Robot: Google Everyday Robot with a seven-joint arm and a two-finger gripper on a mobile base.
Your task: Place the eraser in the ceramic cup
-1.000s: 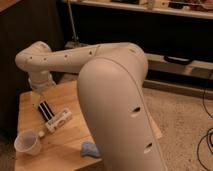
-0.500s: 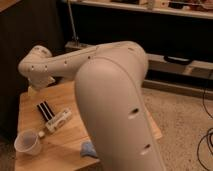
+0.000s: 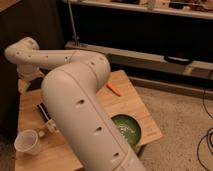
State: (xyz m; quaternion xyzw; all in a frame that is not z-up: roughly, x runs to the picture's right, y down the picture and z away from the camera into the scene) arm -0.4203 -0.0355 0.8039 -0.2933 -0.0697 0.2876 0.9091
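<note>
Gripper (image 3: 30, 76) at the arm's (image 3: 85, 115) far end, over the far-left corner of the wooden table (image 3: 135, 107), grasp state impossible to tell; eraser (image 3: 42, 111) flat on the table between gripper and white cup (image 3: 27, 143).

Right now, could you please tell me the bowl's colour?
Green bowl, clearest in the camera view; the gripper hangs near the table's far left corner.

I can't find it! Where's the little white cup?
In the camera view the white cup stands near the table's front-left corner, just in front of the eraser; the gripper is beyond them, over the far-left edge.
</note>
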